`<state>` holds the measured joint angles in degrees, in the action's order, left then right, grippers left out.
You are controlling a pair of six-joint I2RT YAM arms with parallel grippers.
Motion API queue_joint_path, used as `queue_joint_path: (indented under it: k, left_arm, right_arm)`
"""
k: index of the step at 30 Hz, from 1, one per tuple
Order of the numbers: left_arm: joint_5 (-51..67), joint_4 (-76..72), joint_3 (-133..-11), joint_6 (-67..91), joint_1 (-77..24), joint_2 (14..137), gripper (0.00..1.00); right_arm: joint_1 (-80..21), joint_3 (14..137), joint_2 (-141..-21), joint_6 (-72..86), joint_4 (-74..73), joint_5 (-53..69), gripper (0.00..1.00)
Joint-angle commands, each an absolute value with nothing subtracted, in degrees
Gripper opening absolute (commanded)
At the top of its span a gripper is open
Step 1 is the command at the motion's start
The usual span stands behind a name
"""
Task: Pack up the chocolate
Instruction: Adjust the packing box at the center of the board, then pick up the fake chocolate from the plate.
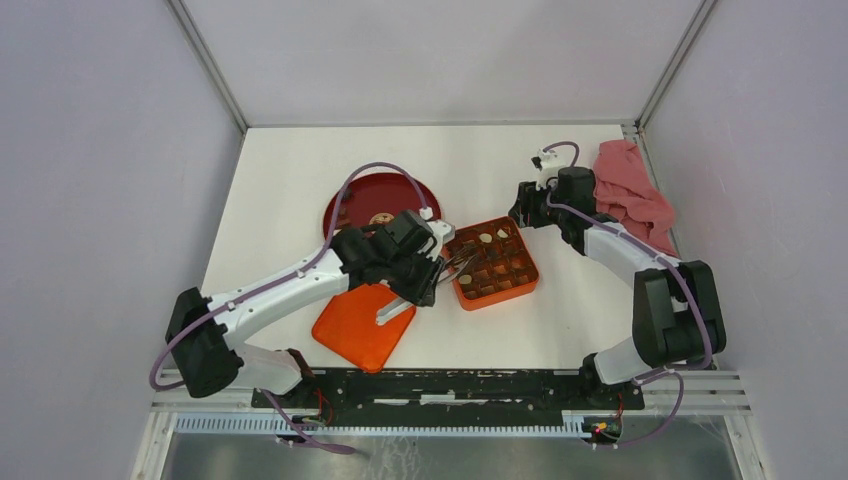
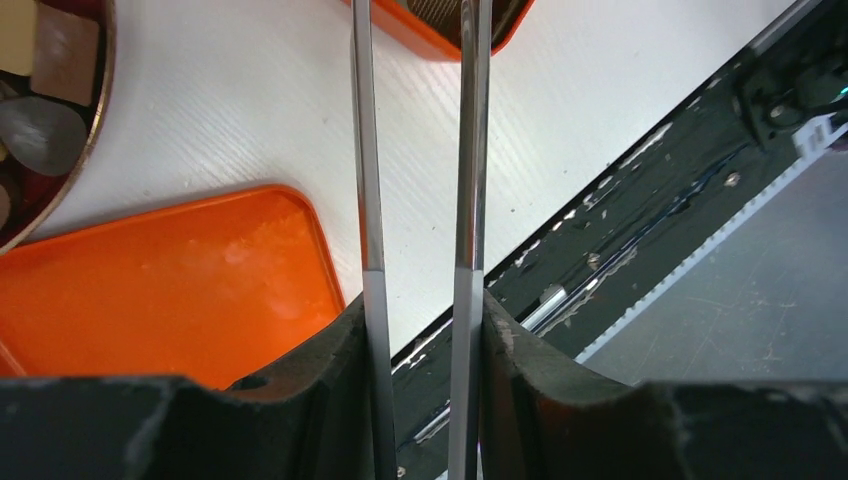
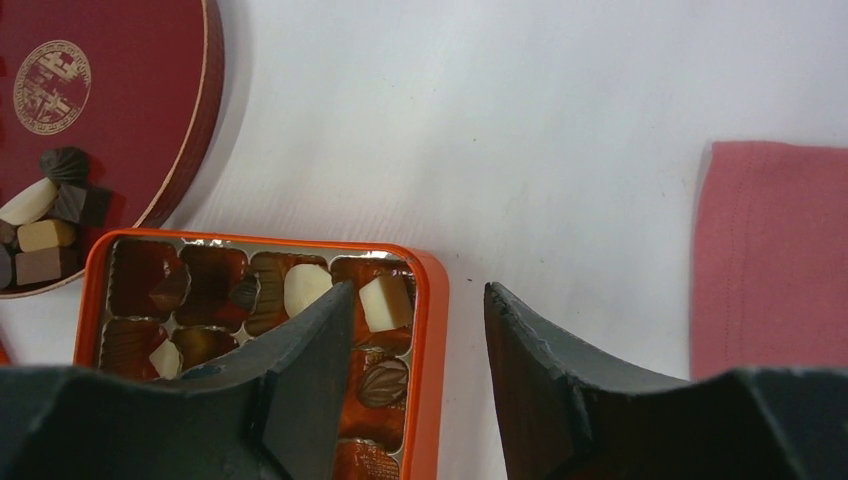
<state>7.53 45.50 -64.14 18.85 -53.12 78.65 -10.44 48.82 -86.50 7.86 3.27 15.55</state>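
Observation:
Several chocolate pieces (image 3: 48,222) lie on the round dark red plate (image 1: 352,200); they also show in the left wrist view (image 2: 45,90). More pieces, cream (image 3: 385,300) and brown (image 3: 385,382), sit in compartments of the square orange box (image 1: 533,266). My left gripper (image 1: 425,272) is shut on metal tongs (image 2: 370,150), whose arms reach over the box's left side (image 2: 420,45). The tong tips are small and blurred, so I cannot tell whether they hold a piece. My right gripper (image 1: 520,212) is open and empty, low at the box's far right rim (image 3: 432,330).
A flat orange lid (image 1: 362,325) lies on the table in front of the plate, under my left arm; it shows in the left wrist view (image 2: 170,290). A pink cloth (image 1: 630,195) lies at the back right, close to my right arm. The black base rail (image 1: 450,385) runs along the near edge.

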Motion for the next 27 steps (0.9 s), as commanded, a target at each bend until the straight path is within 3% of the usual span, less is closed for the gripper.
queue_joint_path:
  k: [1, 13, 27]
  left_arm:
    - [6.25, 40.35, -67.72, 23.62, -50.93, 73.34, 0.42]
    - [8.11, 48.84, -64.55, 21.18, -30.65, 69.10, 0.42]
    - [-3.96, 59.24, -68.60, 14.32, -17.52, 74.11, 0.42]
  right_arm:
    - [-9.60, 50.65, -83.88, 3.27, 3.55, 20.46, 0.57]
    - [-6.97, 52.76, -81.06, -7.63, -3.48, 29.57, 0.60]
    - [-5.15, 48.89, -77.78, -8.64, -2.78, 34.13, 0.61]
